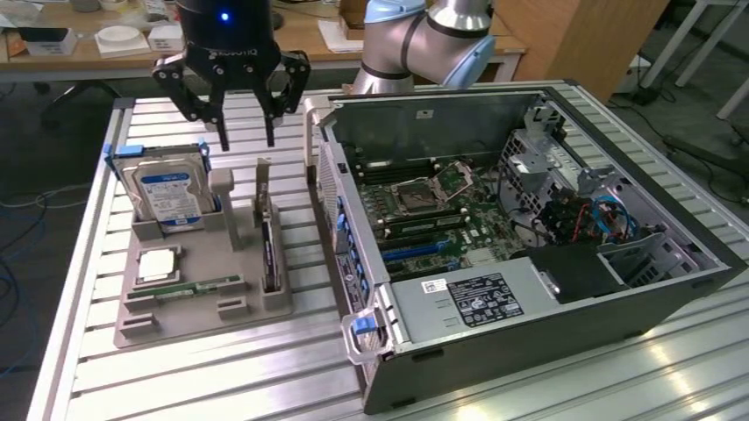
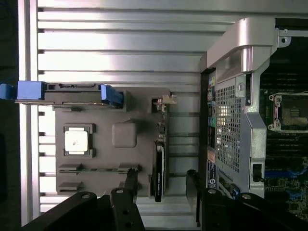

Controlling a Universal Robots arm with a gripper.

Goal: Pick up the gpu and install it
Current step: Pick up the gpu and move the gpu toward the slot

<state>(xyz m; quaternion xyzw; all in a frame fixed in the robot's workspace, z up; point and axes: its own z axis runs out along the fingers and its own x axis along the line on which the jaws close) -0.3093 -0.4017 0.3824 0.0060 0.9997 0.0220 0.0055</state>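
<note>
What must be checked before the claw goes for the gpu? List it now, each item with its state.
1. The claw is open: ok.
2. The claw is empty: ok, nothing between its fingers.
3. The gpu stands on edge in the grey tray: ok.
4. The claw is lined up over the gpu: ok, the wrist view has the card between the fingers, apart from both.
5. The computer case is open and the motherboard exposed: ok.
6. Expansion slot free: cannot tell.
</note>
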